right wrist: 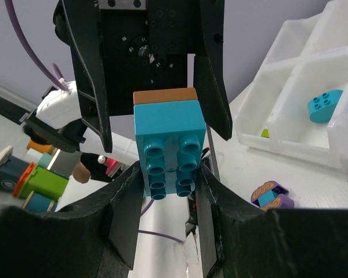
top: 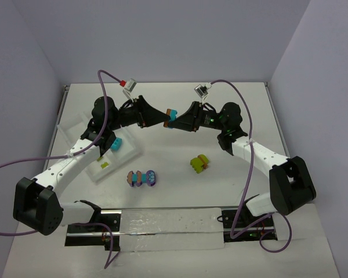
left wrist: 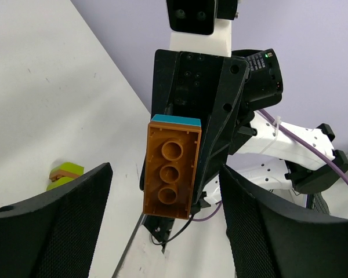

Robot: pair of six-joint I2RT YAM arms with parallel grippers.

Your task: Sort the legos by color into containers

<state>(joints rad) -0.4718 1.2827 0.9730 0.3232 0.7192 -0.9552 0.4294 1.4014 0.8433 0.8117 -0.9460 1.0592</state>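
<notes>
Above the middle of the table my two grippers meet around a two-brick lego cluster [top: 171,116]. The right gripper [right wrist: 169,174] is shut on its turquoise brick [right wrist: 169,145], and an orange-brown brick [right wrist: 165,95] is snapped to the far side. In the left wrist view that orange-brown brick [left wrist: 171,168] hangs between the fingers of my left gripper [left wrist: 165,174], which stand open and clear of it on both sides. The white tray [top: 75,124] lies at the left, with a turquoise lego [top: 115,143] in one compartment and a lime piece [top: 103,165] in another.
A purple, turquoise and orange lego cluster [top: 142,178] lies on the table right of the tray. A lime and orange-brown cluster [top: 200,163] lies further right. Purple cables loop from both arms, and a metal rail [top: 174,223] runs along the near edge.
</notes>
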